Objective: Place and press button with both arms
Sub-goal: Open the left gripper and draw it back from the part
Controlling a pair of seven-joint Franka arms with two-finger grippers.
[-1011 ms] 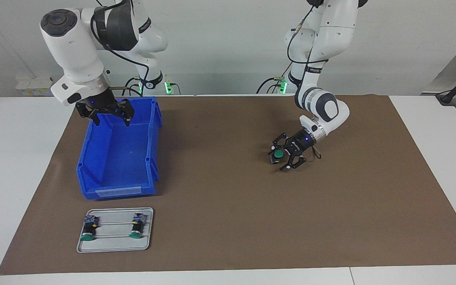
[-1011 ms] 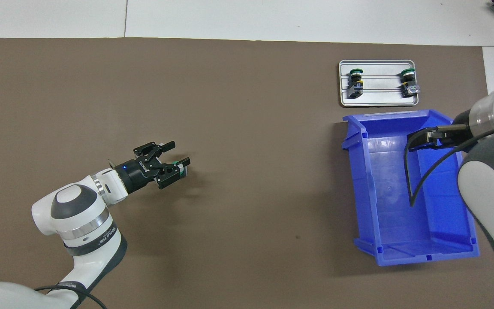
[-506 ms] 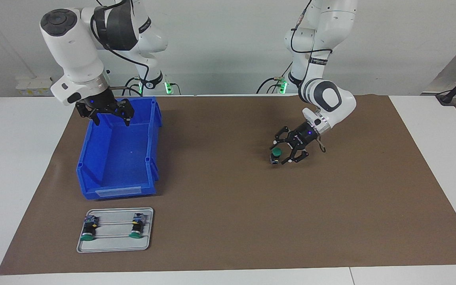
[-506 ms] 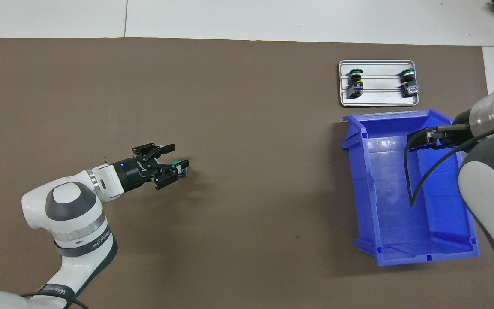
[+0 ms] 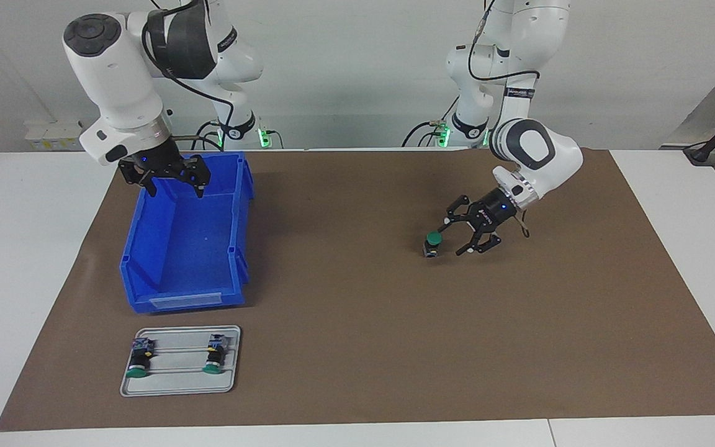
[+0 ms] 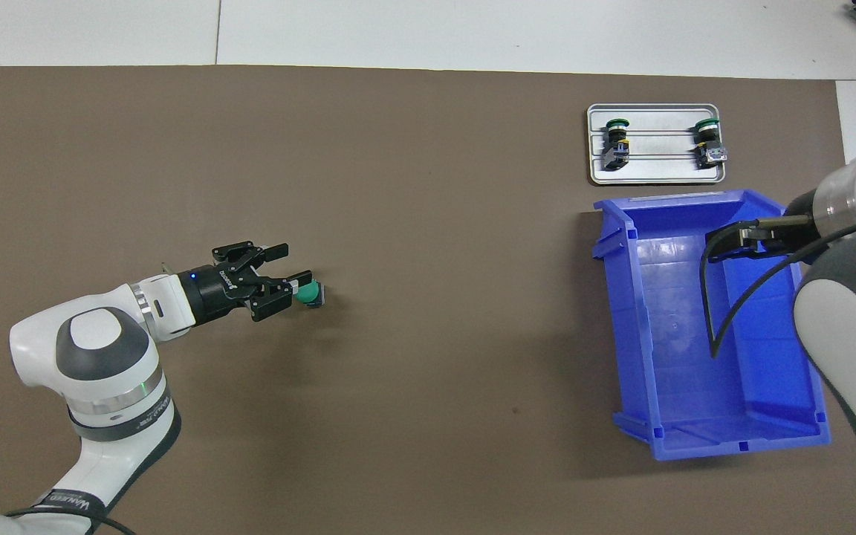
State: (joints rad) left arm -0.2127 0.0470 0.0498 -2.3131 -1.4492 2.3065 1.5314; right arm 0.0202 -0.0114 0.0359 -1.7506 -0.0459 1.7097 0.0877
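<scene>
Button-pressing was the work set on a large brown paper mat (image 5: pixel 357 347) that covered a white table (image 5: pixel 28 261). Two big white jointed arms with dark grey joint caps stood at the robots' end. The left arm (image 5: pixel 534 152) reached down over the mat, and a dark band of small white letters on its forearm could not be read. The right arm (image 5: pixel 115 81) waited above a blue plastic open bin (image 5: pixel 184 248) at its own end of the table.

Farther from the robots than the bin lay a flat grey metal tray (image 5: pixel 177 385) with two green-capped switches (image 5: pixel 137 360) resting on it.

The right gripper (image 5: pixel 174 183) hung over the inside of the bin with its fingers spread wide and holding nothing. The left gripper (image 5: pixel 466 239) was low over the mat, fingers apart, just beside the small green-capped push-button with black body (image 5: pixel 433 243). This button stood alone on the mat, cap upward, not held. White lettering on the gripper body was too small to read.
</scene>
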